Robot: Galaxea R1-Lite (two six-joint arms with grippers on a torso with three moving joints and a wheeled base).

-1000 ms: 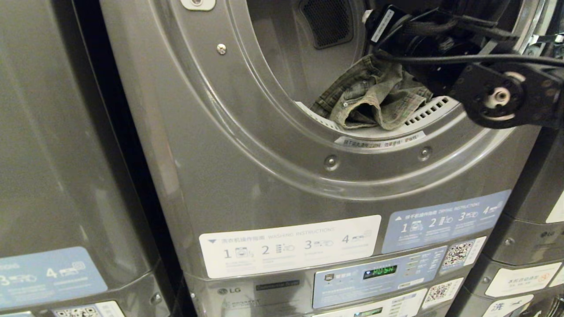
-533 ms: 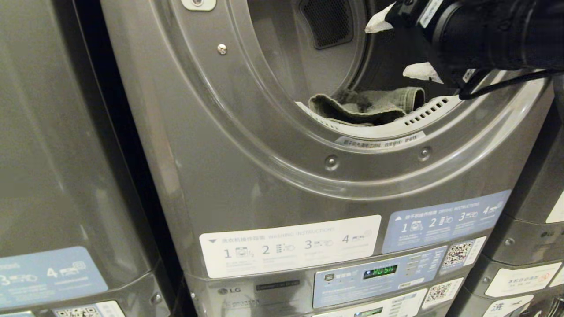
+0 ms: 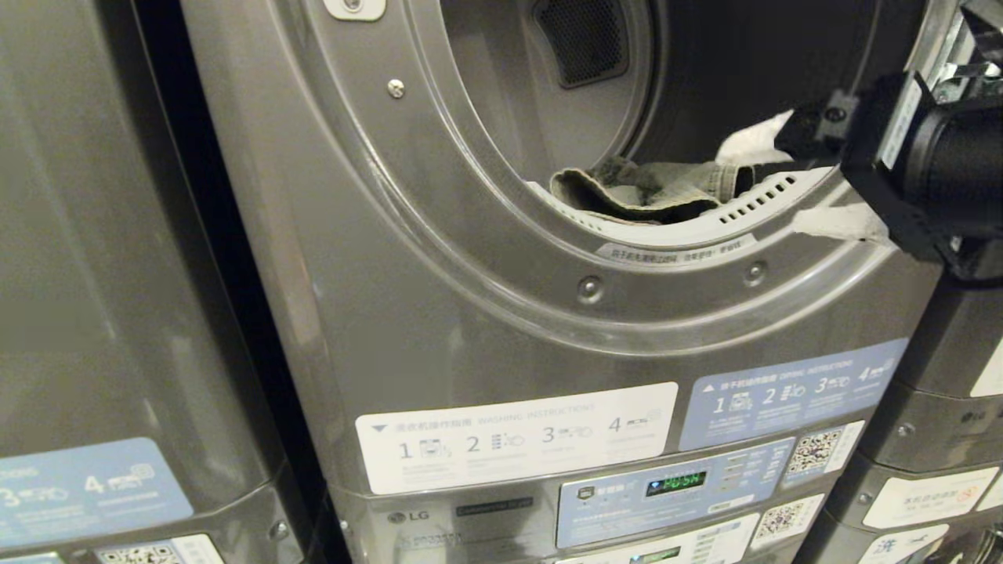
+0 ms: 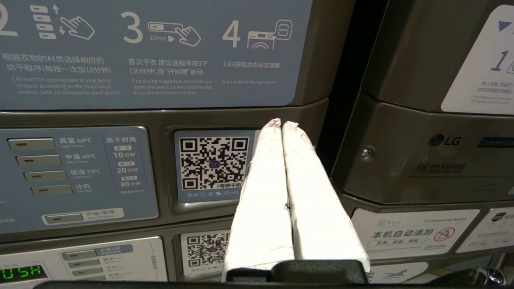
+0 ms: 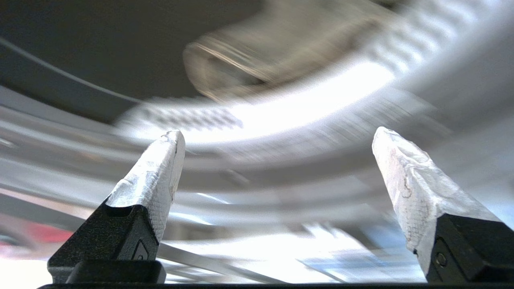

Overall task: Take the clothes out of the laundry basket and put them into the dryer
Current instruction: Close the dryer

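Your right gripper (image 3: 780, 180) sits at the dryer (image 3: 501, 329) opening's right rim, fingers spread wide and empty. The clothes (image 3: 650, 189) lie just inside the lower lip, drum open behind them. Your left gripper (image 4: 281, 125), pressed together, faces the control panel (image 4: 80, 176).

Crumpled olive garment (image 3: 654, 192), lying at dryer (image 3: 470, 258) drum mouth

Neighbouring machine (image 3: 117, 274) left of centre; another, perhaps identical (image 3: 956, 376), right.
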